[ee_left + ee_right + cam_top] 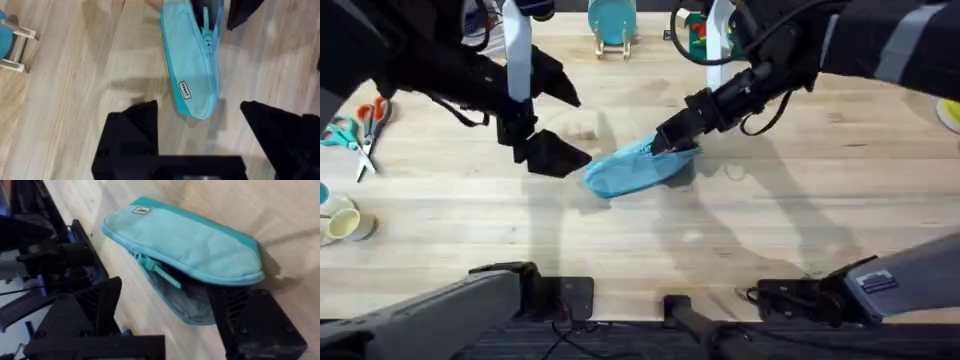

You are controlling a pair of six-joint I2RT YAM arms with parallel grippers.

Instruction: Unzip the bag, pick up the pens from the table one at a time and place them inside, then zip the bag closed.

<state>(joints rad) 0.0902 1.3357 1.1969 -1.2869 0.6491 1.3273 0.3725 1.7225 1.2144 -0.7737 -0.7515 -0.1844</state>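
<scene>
Between your right end effector fingers, spread wide, lies the partly unzipped pencil pouch on the tabletop. Left end effector, released, waits just beside its end. Likely next: grip the zipper pull.

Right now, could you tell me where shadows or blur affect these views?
Overhead: both arms cast soft shadows on the table beside the pouch. Left wrist: the pouch's far end is out of frame, its label sharp. Right wrist: the zipper pull is sharp, the open interior shaded.
</scene>
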